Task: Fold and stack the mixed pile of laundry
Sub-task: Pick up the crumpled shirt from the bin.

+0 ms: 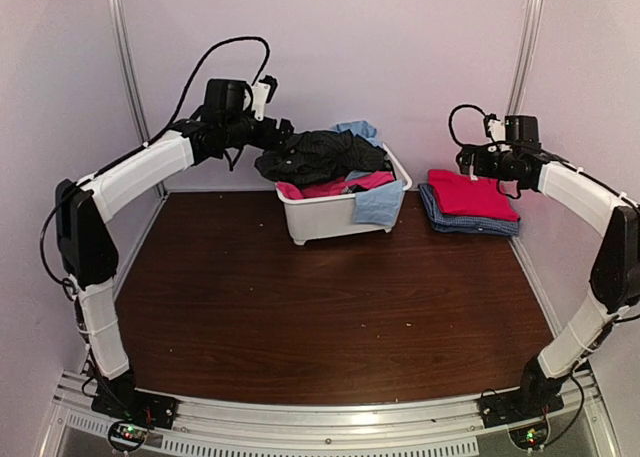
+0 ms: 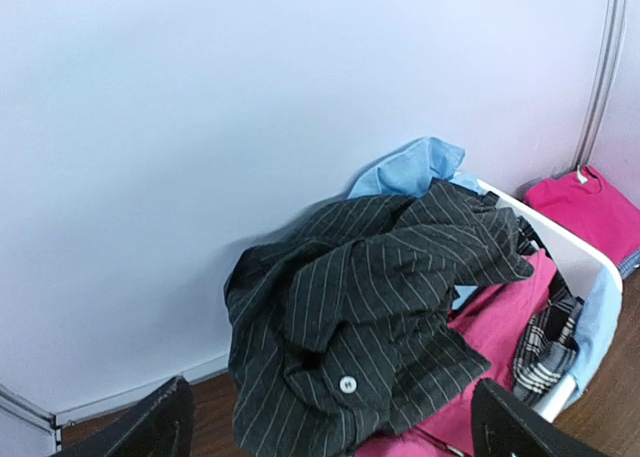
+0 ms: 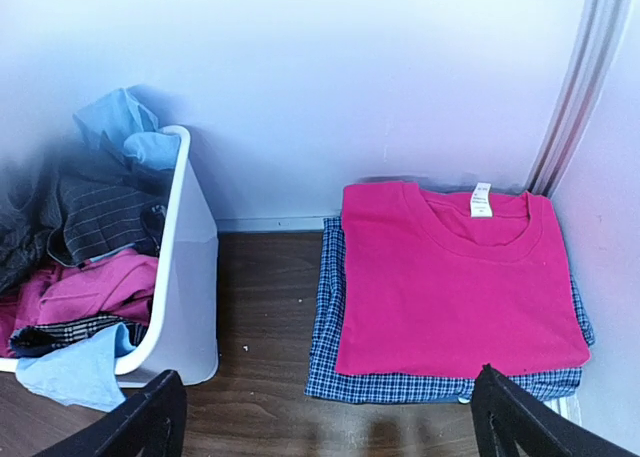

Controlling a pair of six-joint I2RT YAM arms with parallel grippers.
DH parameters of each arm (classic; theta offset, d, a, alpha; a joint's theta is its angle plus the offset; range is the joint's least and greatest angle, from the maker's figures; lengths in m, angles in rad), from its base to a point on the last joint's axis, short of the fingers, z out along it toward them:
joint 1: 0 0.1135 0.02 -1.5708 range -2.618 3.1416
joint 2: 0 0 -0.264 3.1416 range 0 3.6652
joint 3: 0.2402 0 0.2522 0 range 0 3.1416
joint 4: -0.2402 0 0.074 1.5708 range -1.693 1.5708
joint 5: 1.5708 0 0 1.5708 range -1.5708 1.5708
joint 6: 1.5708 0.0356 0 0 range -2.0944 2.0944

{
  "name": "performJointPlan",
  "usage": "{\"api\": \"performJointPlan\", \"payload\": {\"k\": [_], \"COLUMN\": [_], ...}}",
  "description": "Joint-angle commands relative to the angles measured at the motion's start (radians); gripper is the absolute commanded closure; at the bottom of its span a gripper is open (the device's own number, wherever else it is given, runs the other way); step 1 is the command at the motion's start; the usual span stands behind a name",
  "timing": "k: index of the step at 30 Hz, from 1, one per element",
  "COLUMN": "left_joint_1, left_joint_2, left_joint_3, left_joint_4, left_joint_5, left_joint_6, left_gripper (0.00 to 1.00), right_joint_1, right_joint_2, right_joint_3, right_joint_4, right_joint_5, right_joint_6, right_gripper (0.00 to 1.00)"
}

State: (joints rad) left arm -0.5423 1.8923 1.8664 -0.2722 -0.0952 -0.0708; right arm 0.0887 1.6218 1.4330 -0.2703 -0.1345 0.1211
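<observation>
Both my claws gape wide and grip nothing: left claw [image 1: 276, 129] hangs at the upper-left rim of the white tub [image 1: 330, 222], by the black pinstriped garment [image 1: 315, 155]; right claw [image 1: 468, 163] hangs above the back edge of the pink shirt [image 1: 472, 194] at upper right. One tub, upper centre near the back wall [image 1: 330, 57], holds the laundry pile [image 1: 330, 169]: the black piece spills over the left rim, pink cloth [image 1: 335, 187] under it, light blue cloth [image 1: 378, 205] drapes over the right front rim. Two folded pieces, pink shirt on blue checked shirt [image 1: 465, 225], sit close by the right wall [image 1: 590, 97], with a strip of worktop [image 1: 300, 307] between them and the tub.
</observation>
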Motion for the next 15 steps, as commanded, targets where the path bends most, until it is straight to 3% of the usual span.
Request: {"api": "performJointPlan", "payload": {"k": [1,15], "left_joint_1": [0.018,0.033], "left_joint_2": [0.195,0.608], "left_joint_3": [0.255,0.622], "left_joint_4": [-0.137,-0.141], "left_joint_5": [-0.002,0.013], "left_joint_6": [0.096,0.183], "left_gripper": [0.02,0.02], "right_joint_1": [-0.074,-0.076], "right_joint_2": [-0.099,-0.257], "right_joint_3": [-0.116,-0.271], "right_joint_4": [0.106,0.084], "right_joint_5": [-0.221,-0.386], "right_joint_6": [0.095,0.111], "right_gripper": [0.00,0.00]}}
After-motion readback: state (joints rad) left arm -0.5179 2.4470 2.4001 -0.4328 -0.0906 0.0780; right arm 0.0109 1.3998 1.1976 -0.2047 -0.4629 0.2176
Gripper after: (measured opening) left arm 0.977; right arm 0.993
